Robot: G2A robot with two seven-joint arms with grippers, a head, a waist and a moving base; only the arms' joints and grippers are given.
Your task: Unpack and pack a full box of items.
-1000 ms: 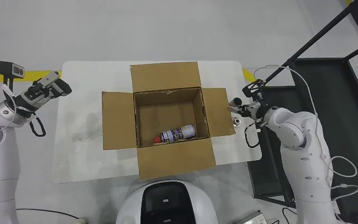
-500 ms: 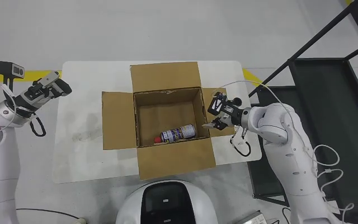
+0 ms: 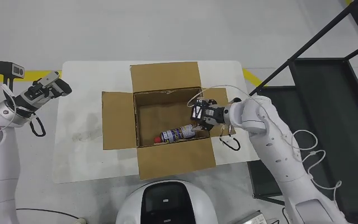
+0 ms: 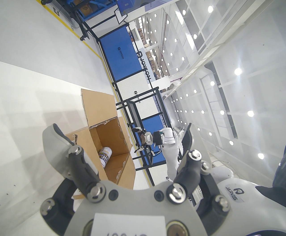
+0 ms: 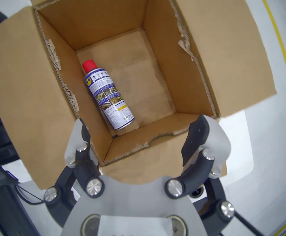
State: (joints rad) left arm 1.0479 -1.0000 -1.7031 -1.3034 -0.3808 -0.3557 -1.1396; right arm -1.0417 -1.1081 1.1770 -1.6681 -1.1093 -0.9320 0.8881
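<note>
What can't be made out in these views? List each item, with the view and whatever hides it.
1. Left wrist view: the spray can shows its base end alone. The box wall hides the cap.
2. Top view: most of the box's right flap is covered by the right end effector and its arm.
3. Top view: the can's label is too small to read.

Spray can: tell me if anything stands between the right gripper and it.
Nothing visible does. The spray can lies on its side, alone on the floor of the box, beside the wall nearest the robot. The flaps are folded outward, and the right gripper hangs open over the rim with a clear line down to the can.
</note>
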